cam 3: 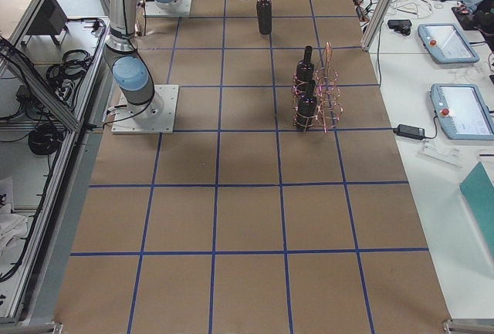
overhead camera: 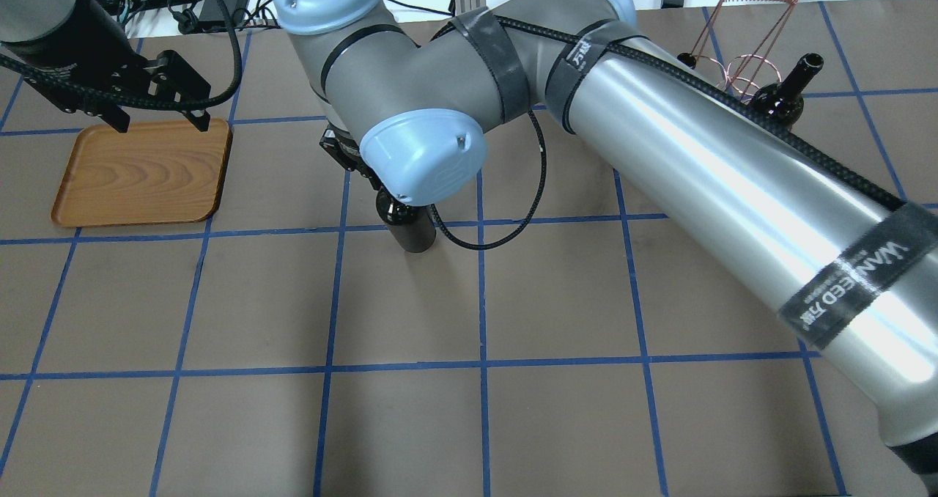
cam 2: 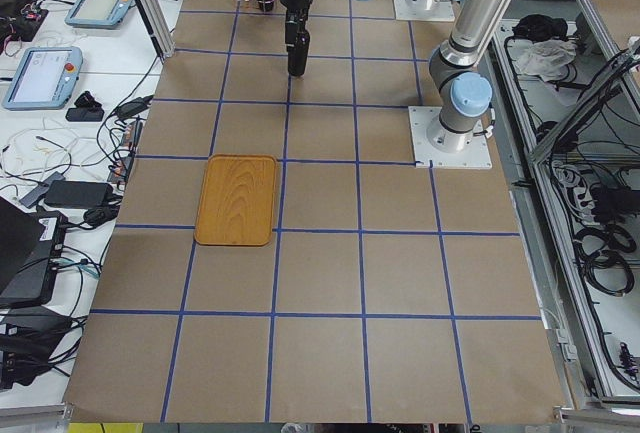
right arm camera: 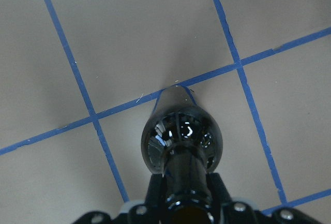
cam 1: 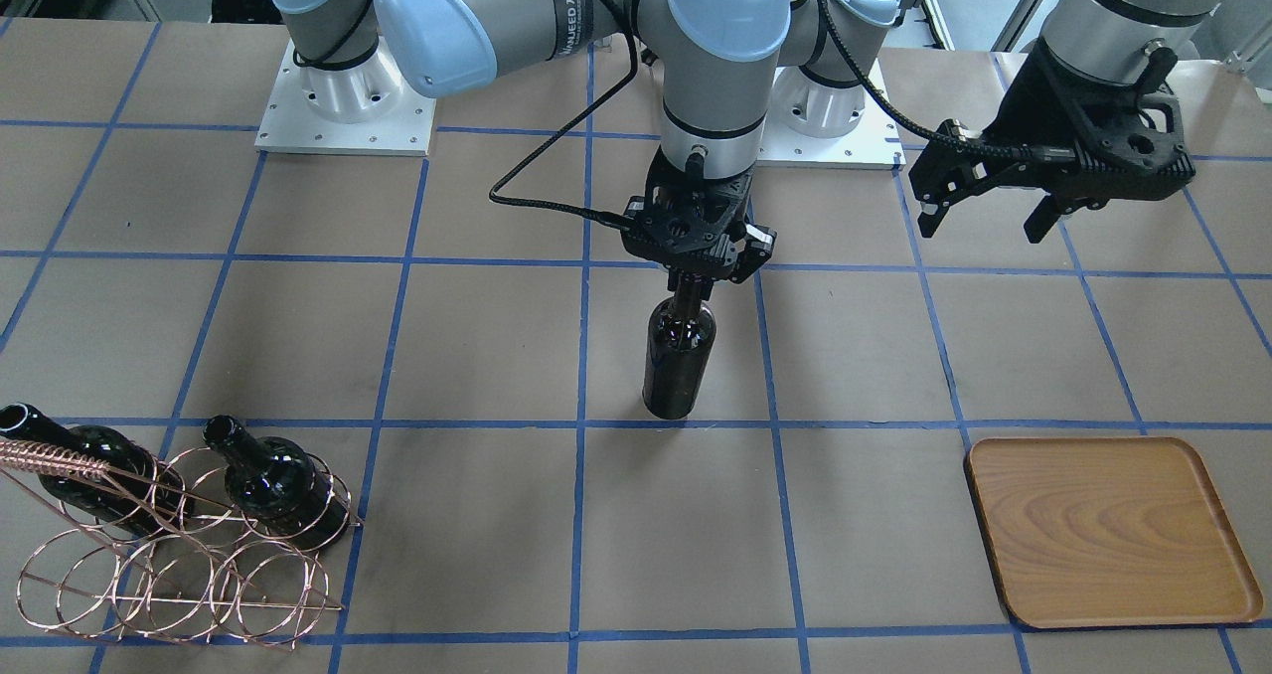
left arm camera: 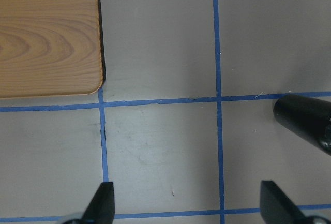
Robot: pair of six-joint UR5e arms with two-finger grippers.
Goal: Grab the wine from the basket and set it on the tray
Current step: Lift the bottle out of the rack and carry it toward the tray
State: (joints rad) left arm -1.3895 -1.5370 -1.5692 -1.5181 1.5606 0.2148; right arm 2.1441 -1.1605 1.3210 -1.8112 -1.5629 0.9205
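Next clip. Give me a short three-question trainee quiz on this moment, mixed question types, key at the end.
1. True or false: the tray already holds a bottle.
2. Which end effector grips the upright bottle by its neck? A: left. B: right.
3. Fill in: the basket holds ___ bottles.

Key: 1 false; 2 B, the right end effector; 3 two.

- On my feed the wine [cam 1: 679, 361] was dark glass, glossy, with bright glints on its shoulder.
- The basket [cam 1: 60, 458] was thin copper-coloured wire, shiny.
- The tray [cam 1: 1108, 530] showed smooth honey-brown wood grain.
- The table [cam 1: 477, 346] wore matt brown paper crossed with blue tape [cam 1: 477, 423].
- The left claw [cam 1: 984, 229] and right claw [cam 1: 694, 284] looked like matt black plastic.
- The right arm [overhead camera: 733, 189] was polished silver metal.
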